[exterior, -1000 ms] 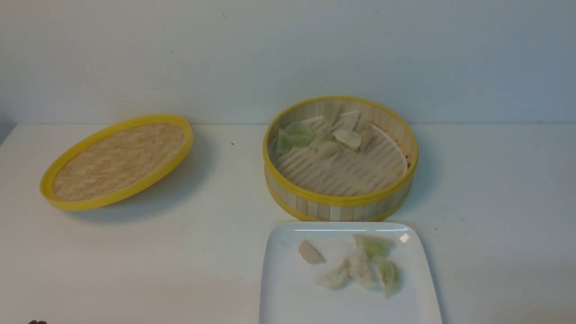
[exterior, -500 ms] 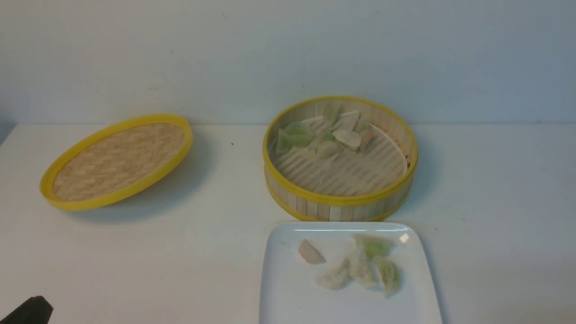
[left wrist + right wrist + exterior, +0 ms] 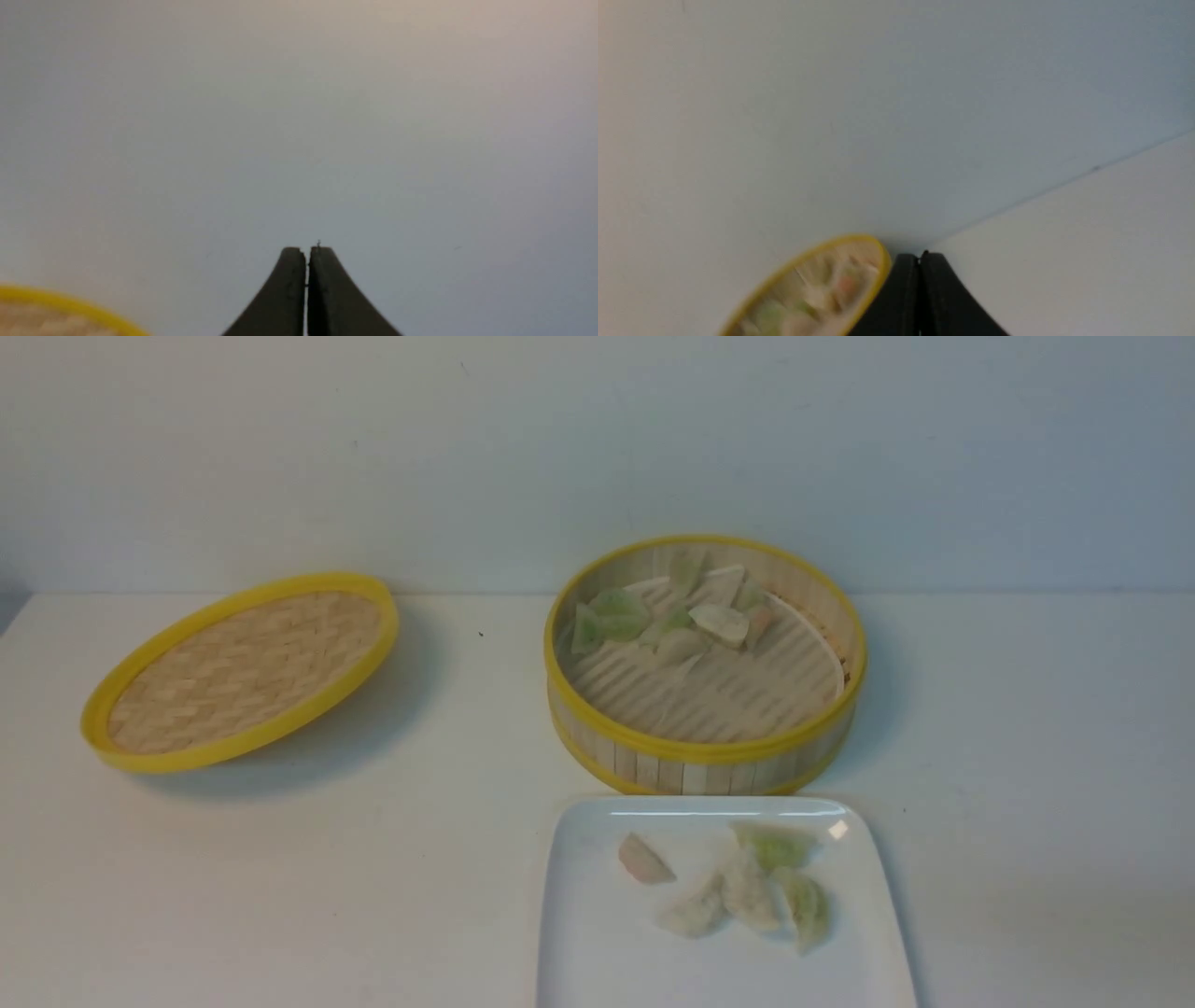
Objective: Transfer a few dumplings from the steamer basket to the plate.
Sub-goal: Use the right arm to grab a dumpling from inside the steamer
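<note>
Noting my left gripper (image 3: 307,249) and right gripper (image 3: 920,255) closed, empty. Pale crescent dumplings (image 3: 721,622) sit far-side in round yellow-rimmed bamboo steamer basket (image 3: 700,753), right of centre; right gripper judged nearer.

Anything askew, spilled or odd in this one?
The white liner in the basket sits tilted, its right edge riding up the wall. The lid, left of the basket, looks tipped too, with shadow under its right side. Nothing spilled: all dumplings are in the basket or on the plate.
</note>
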